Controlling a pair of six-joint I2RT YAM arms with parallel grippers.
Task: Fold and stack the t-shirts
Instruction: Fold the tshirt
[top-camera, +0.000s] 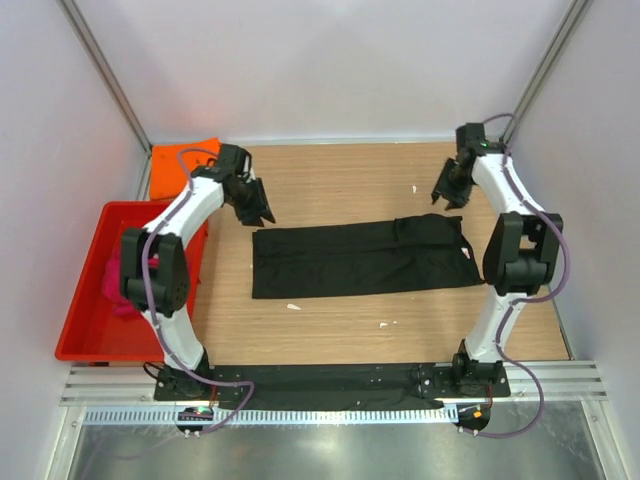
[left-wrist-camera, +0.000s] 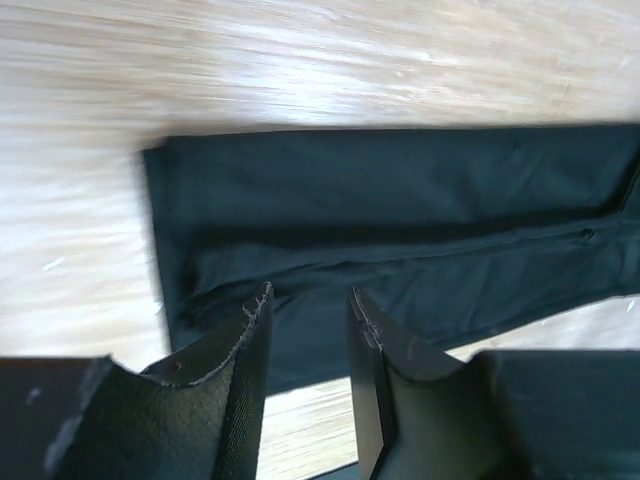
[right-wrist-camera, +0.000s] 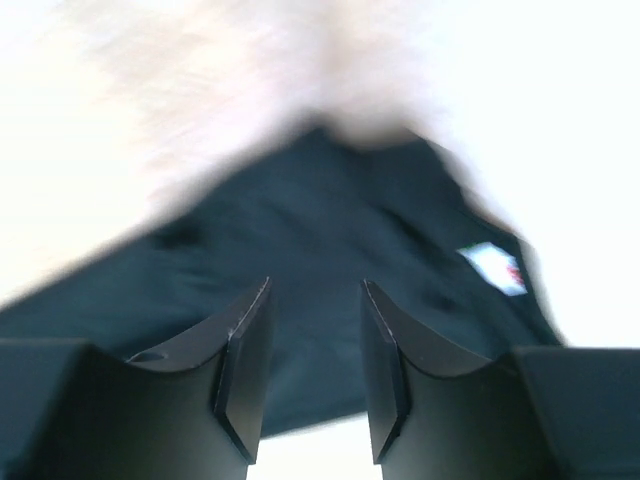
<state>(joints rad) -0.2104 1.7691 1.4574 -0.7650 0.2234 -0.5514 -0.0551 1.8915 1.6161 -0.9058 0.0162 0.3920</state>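
Black t-shirt (top-camera: 360, 258) lies in a folded strip; left pincer (top-camera: 258, 210) and right pincer (top-camera: 448, 198) apart, empty. Next, probably: fold crosswise.

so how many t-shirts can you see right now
3: black t-shirt in a long strip mid-table; orange t-shirt at the far left corner behind the red tray; pink t-shirt in that tray, partly behind the left arm, which may hide more.

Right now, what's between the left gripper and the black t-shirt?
Only bare wooden table separates the left gripper from the black t-shirt, clearest in the top view.
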